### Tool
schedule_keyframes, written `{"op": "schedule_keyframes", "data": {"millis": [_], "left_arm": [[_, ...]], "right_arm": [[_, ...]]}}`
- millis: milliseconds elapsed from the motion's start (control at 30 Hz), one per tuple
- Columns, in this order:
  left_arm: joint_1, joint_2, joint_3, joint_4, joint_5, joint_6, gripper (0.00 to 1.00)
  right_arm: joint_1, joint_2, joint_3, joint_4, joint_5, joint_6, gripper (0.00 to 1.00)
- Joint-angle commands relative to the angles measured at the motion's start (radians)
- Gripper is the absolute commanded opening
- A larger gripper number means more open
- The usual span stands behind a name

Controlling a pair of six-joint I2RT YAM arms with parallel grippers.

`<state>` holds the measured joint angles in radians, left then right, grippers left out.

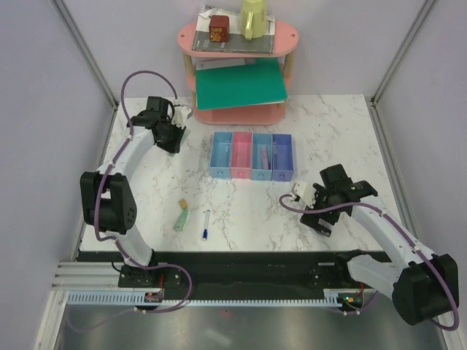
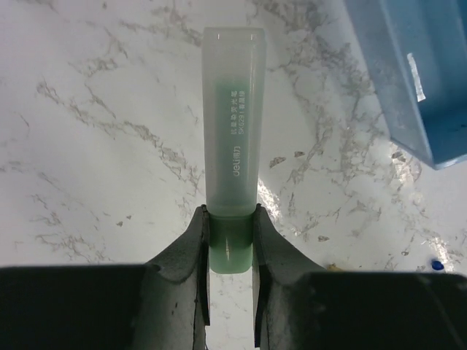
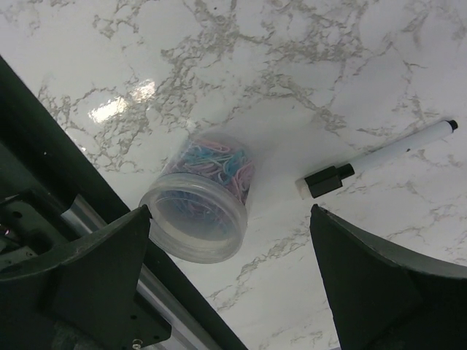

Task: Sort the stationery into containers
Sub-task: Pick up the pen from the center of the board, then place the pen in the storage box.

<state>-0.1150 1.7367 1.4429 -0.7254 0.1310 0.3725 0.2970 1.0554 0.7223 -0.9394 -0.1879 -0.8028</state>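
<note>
A white marble desk [image 1: 343,138] veined in grey is enclosed by pale lilac walls and aluminium posts, and a black strip is run along its near edge. At the far edge a pink oval shelf [image 1: 288,33] is stood, with a green folder [image 1: 241,84] laid on its lower tier. The containers [image 1: 252,154], four joined trays, are set in the middle towards the far edge. A pink-purple marker [image 1: 263,157] is seen in the blue one.

Towards the far left corner the left gripper [image 2: 230,213] is clamped on a pale green marker [image 2: 233,124] by its green end. The frosted cap is pointed away over the marble, with a corner of the containers close by. Towards the near edge, left of the middle, a tan eraser [image 1: 184,203], a loose pale green item [image 1: 181,219] and a white pen with blue tip [image 1: 206,224] are laid.

In the right half the right gripper [image 3: 230,211] is spread wide with nothing gripped. A clear round tub of coloured clips [image 3: 201,211] and a white pen with black cap [image 3: 379,157] are laid on the marble below it.
</note>
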Motion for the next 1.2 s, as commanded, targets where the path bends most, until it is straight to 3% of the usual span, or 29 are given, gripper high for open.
{"op": "schedule_keyframes", "data": {"millis": [0, 367, 633, 833, 1167], "left_arm": [[-0.073, -0.022, 0.121, -0.071, -0.013, 0.057, 0.02], [-0.222, 0.089, 0.324, -0.12, -0.039, 0.04, 0.02], [-0.414, 0.207, 0.441, -0.137, -0.041, 0.04, 0.02], [-0.505, 0.326, 0.641, -0.195, -0.034, 0.017, 0.02], [-0.618, 0.435, 0.735, -0.209, 0.004, -0.046, 0.02]], "right_arm": [[0.001, 0.012, 0.035, -0.076, -0.058, -0.067, 0.98], [-0.001, -0.044, 0.072, -0.047, -0.054, -0.029, 0.98], [0.001, 0.017, 0.002, 0.008, -0.071, -0.016, 0.98], [0.001, 0.071, -0.017, 0.043, -0.087, -0.006, 0.97], [0.002, 0.084, -0.037, 0.073, -0.073, 0.002, 0.77]]}}
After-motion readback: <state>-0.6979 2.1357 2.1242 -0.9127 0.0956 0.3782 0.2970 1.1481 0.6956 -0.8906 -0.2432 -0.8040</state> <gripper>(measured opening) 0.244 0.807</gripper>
